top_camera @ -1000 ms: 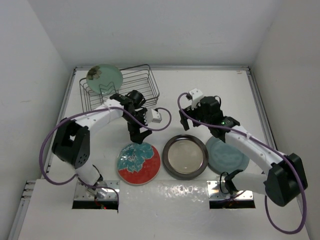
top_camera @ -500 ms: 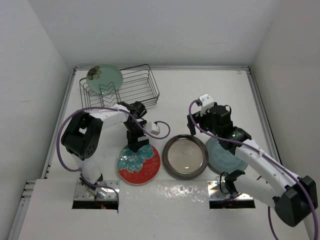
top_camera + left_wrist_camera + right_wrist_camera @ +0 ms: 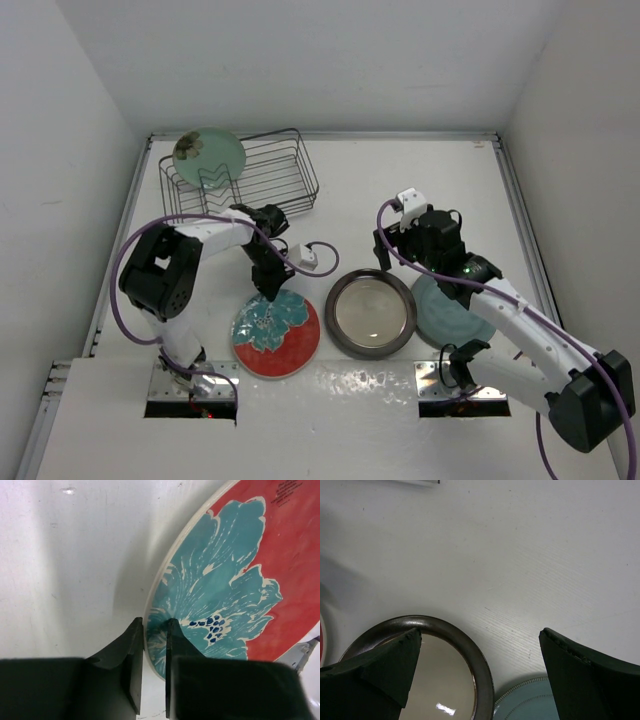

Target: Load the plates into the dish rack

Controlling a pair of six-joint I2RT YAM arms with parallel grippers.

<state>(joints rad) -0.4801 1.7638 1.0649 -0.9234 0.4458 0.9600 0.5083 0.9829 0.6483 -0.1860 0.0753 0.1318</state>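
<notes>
The red plate with a teal flower (image 3: 276,337) lies on the table at front left. My left gripper (image 3: 268,292) is shut on its far rim; in the left wrist view the fingers (image 3: 134,650) pinch the cream edge of this plate (image 3: 225,585). The cream plate with a dark brown rim (image 3: 371,312) lies beside it, and the blue-teal plate (image 3: 455,315) is partly under my right arm. My right gripper (image 3: 425,255) hovers open above the gap between those two, holding nothing (image 3: 480,632). The mint-green plate (image 3: 208,156) stands in the left end of the dish rack (image 3: 270,170).
White walls close in the table on three sides, with a raised rail (image 3: 520,200) along the right edge. Purple cables (image 3: 300,255) loop off both arms. The rack sits at the back left corner.
My left gripper came down to the red plate's far rim and shut on it; the plate slid slightly toward the near edge. The right arm moved right and nearer, then held still.
</notes>
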